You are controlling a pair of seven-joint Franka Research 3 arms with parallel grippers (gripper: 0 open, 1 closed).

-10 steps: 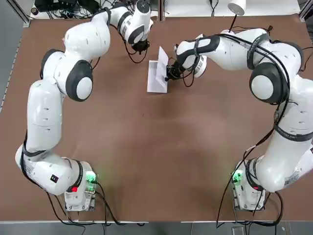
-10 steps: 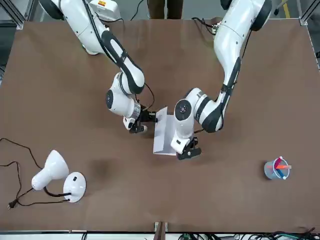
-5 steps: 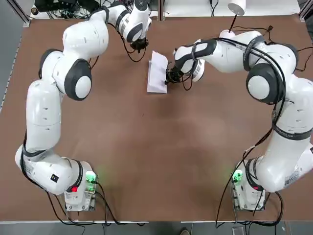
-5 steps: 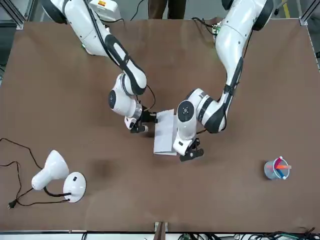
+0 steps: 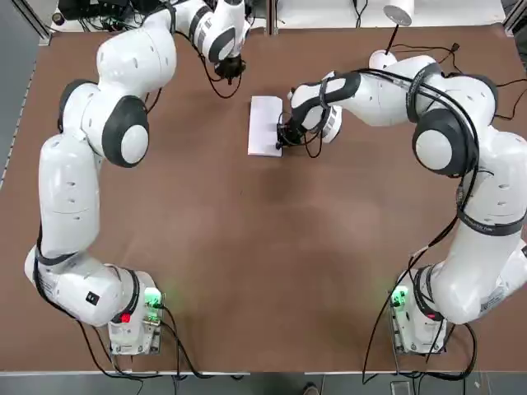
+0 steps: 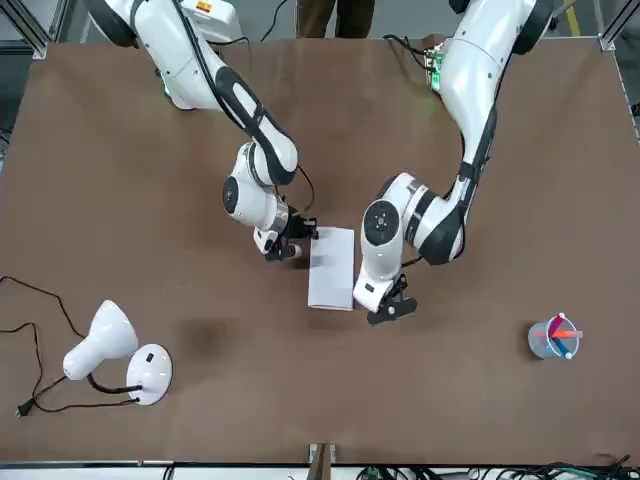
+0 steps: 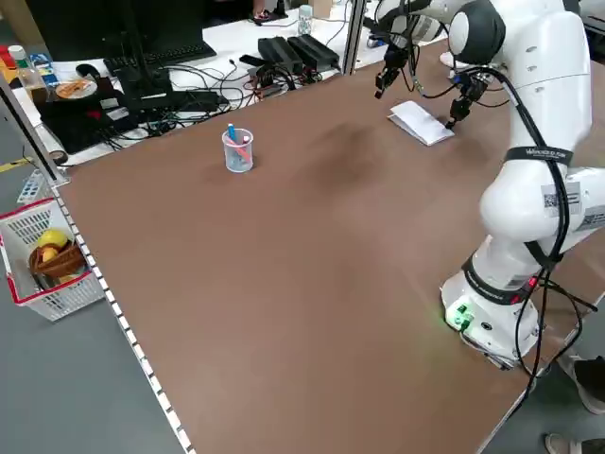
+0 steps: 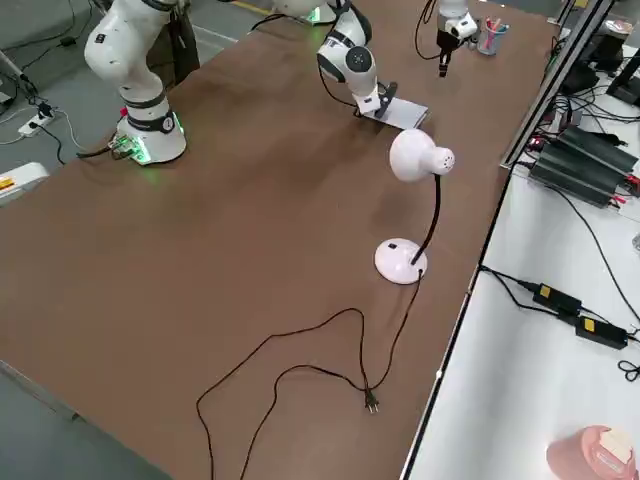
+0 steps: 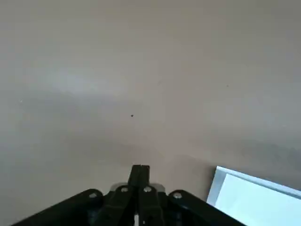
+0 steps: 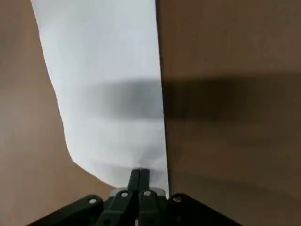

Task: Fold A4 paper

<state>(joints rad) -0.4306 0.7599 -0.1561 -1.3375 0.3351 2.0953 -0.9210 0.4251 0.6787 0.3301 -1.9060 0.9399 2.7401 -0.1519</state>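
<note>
Table [image 5: 263, 271], brown and wide, fills the overhead view, with two white robot arms reaching from the near edge toward its far middle. The A4 paper [image 5: 265, 125] lies flat there as a narrow white rectangle, apparently already folded in half.

The right gripper [image 5: 281, 141] sits low at the paper's right edge, near the corner closest to the robot. In its wrist view the two black fingers [image 10: 139, 181] are pressed together with no gap, their tips resting on the sheet's edge, seemingly pushing down rather than pinching it.

The left gripper [image 5: 230, 76] hangs farther back and to the left, clear of the paper. Its fingers [image 9: 140, 175] are also closed together, holding nothing, over bare table with a paper corner just beside.

Off to the sides stand a white desk lamp [image 6: 115, 350] and a small cup of pens [image 6: 551, 337].

Judging from this, the fold is laid over and the crease is being pressed. The next move likely calls for sliding the closed fingertips along the edge with light pressure, without dragging the sheet.
</note>
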